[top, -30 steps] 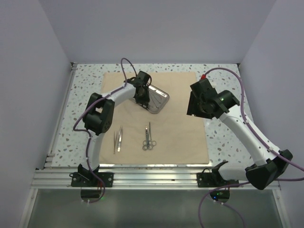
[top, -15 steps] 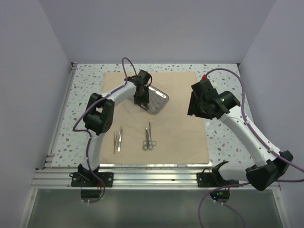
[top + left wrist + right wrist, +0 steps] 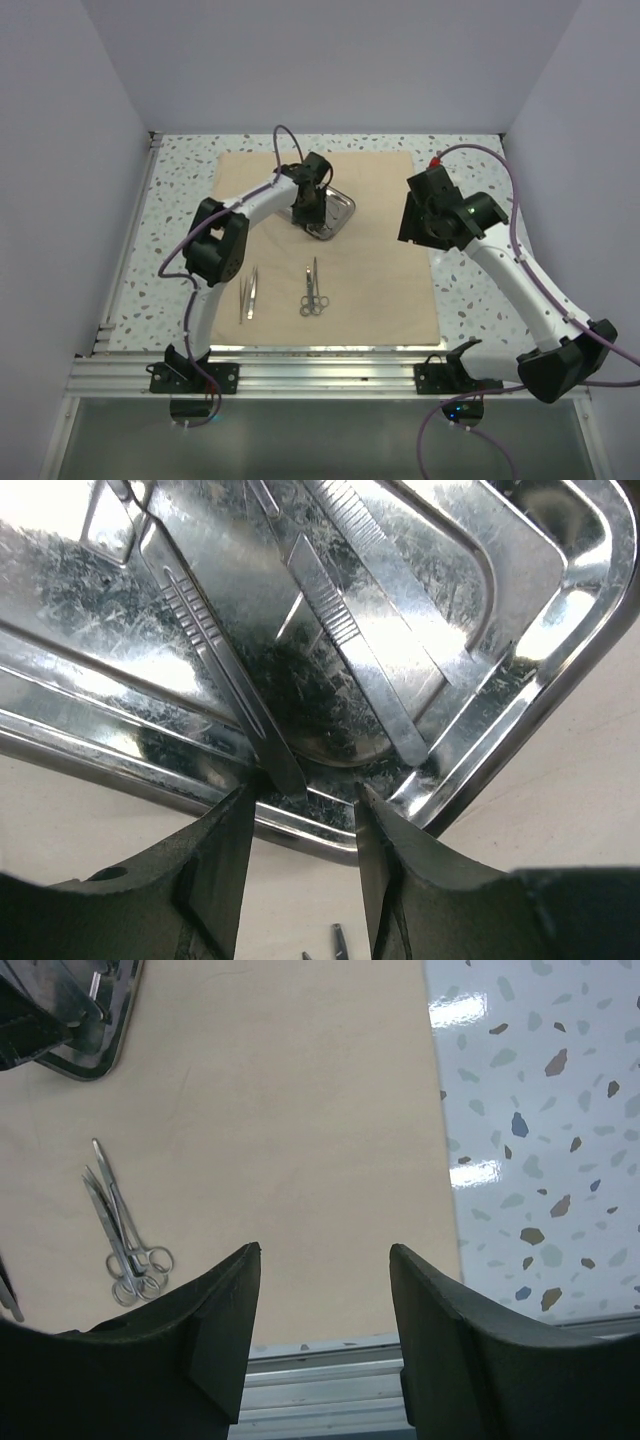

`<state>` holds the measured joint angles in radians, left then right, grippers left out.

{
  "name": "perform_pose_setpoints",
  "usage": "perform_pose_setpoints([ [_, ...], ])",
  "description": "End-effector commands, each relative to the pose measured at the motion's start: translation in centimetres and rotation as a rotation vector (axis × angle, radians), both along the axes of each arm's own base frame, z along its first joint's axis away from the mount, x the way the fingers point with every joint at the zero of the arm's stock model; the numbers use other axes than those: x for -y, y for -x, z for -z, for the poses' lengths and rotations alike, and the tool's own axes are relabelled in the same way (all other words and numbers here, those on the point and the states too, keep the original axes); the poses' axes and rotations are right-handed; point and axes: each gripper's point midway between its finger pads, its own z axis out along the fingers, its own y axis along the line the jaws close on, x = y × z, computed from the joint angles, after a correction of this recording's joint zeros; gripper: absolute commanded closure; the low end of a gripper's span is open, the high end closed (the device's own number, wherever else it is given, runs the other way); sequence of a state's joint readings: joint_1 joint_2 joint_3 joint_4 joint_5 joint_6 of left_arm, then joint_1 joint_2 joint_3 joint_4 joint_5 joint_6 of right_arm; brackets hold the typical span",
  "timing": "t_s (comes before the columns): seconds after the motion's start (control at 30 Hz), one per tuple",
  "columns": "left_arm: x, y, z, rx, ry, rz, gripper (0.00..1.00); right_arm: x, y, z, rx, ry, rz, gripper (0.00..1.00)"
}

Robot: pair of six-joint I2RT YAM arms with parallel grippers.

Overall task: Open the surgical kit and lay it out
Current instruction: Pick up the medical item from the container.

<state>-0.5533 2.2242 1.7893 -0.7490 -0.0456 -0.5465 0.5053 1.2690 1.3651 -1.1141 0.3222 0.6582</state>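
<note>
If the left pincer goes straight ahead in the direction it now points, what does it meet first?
Likely the steel tray, whose near rim lies between the fingers of the left pincer; a slim handle ends just behind that rim. Depth is unclear.

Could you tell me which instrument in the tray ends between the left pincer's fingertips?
The leftmost instrument in the wrist view; its neighbour ends right of the left pincer.

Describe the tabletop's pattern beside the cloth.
The tabletop is glossy white with scattered grey, blue and brown flecks, terrazzo-style; the right wrist view shows it best.
</note>
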Motion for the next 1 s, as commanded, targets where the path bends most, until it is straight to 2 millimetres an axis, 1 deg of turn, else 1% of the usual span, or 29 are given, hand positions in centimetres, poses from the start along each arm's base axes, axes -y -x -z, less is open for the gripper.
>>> perform_pose_setpoints([
  [0.0, -1.0, 0.3, 1.4, -0.048, -0.080, 0.013, 0.51, 0.2, -0.4, -0.9, 0.048, -0.023, -0.005, 0.42],
  [0.03, -1.4, 0.4, 1.8, -0.059, -0.103, 0.009, 0.51, 0.2, -0.3, -0.8, 0.044, -0.024, -0.005, 0.42],
  [0.07, -2.1, 0.8, 2.8, -0.084, -0.141, 0.000, 0.51, 0.2, -0.3, -0.7, 0.042, -0.026, -0.006, 0.42],
  [0.13, -2.5, 1.1, 3.6, -0.101, -0.168, -0.001, 0.50, 0.3, -0.3, -0.7, 0.043, -0.026, -0.006, 0.42],
  [0.17, -2.9, 1.2, 4.4, -0.114, -0.184, -0.007, 0.50, 0.5, -0.3, -0.7, 0.042, -0.024, 0.001, 0.42],
  [0.23, -3.3, 1.4, 5.3, -0.135, -0.193, -0.010, 0.49, 0.7, -0.3, -0.7, 0.043, -0.023, 0.001, 0.43],
  [0.27, -3.4, 1.5, 6.2, -0.152, -0.192, -0.007, 0.50, 0.8, -0.2, -0.8, 0.043, -0.022, 0.004, 0.42],
  [0.33, -3.8, 1.3, 6.8, -0.166, -0.187, -0.016, 0.50, 1.0, -0.1, -0.6, 0.035, -0.019, 0.001, 0.43],
  [0.37, -4.1, 1.4, 7.6, -0.183, -0.192, -0.017, 0.50, 1.2, -0.1, -0.6, 0.035, -0.020, 0.007, 0.43],
  [0.43, -4.6, 1.1, 7.9, -0.193, -0.189, -0.022, 0.52, 1.5, 0.0, -0.4, 0.027, -0.015, 0.008, 0.42],
  [0.57, -5.2, 1.6, 8.3, -0.222, -0.185, -0.017, 0.58, 2.1, -0.1, -0.3, 0.021, -0.009, 0.018, 0.43],
  [0.7, -5.8, 3.6, 9.7, -0.288, -0.180, 0.041, 0.65, 2.3, -0.5, -0.1, 0.010, -0.013, 0.015, 0.43],
  [0.77, -5.9, 4.6, 10.7, -0.324, -0.178, 0.102, 0.66, 2.4, -0.7, 0.0, 0.006, -0.015, 0.017, 0.43],
  [0.87, -6.9, 5.9, 11.9, -0.382, -0.221, 0.166, 0.69, 2.4, -1.1, 0.0, -0.001, -0.019, 0.016, 0.43],
  [0.97, -7.7, 6.5, 12.6, -0.409, -0.255, 0.218, 0.74, 2.3, -1.3, 0.1, -0.005, -0.023, 0.014, 0.43],
])
